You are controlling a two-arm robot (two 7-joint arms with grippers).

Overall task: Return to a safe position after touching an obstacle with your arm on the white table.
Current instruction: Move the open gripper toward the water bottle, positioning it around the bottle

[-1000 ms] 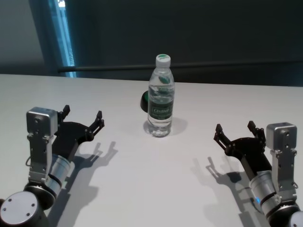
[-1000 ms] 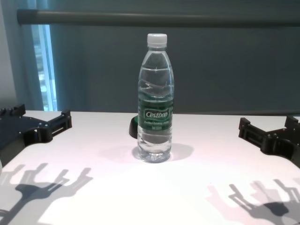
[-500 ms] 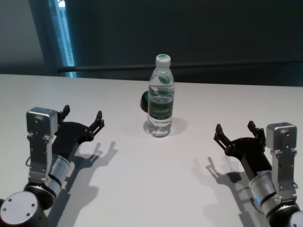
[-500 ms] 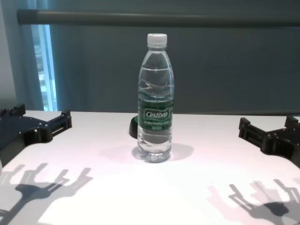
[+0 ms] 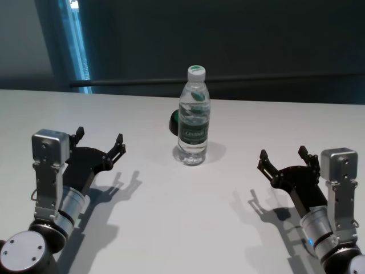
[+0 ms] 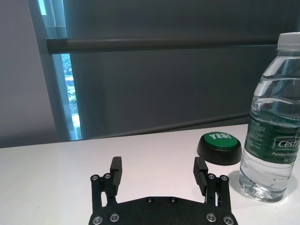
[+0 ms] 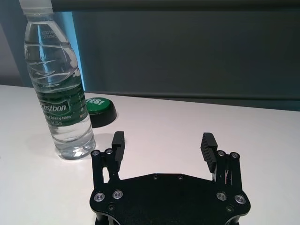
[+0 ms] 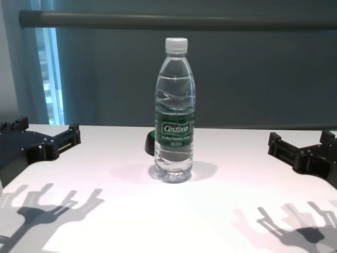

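Water bottle (image 5: 193,123) stands upright near the middle of the white desk (image 5: 171,228), cap on, roughly midway between the two arms and farther out than either. Just behind it, on the robot's left side, a low black button with a green top (image 6: 219,147) sits close to the base; whether they touch cannot be told.

Left gripper (image 5: 100,144) hovers low over the desk on the left, jaws spread wide, nothing between them, well apart from the bottle. Right gripper (image 5: 283,159) mirrors it on the right, jaws likewise apart and empty, also clear of the bottle. Neither arm is in contact with anything but air; both cast shadows on the bare desk.

Handling, judged from looks:
- Thin clear plastic, ribbed; the wall likely gives under a hard squeeze. Not fragile.
- Nearly full of water, so fairly heavy for its size, which steadies it somewhat. Still tall on a narrow base: a sideways knock high up would probably tip it; low down, it more likely slides on the smooth desk.
- Smooth plastic and glossy green label (image 8: 175,128) look slippery.
- If it ever needed holding, the labelled part is the best place: stiffest from the ribs.

For this task no hold is called for; any retreat should lead away from the bottle.
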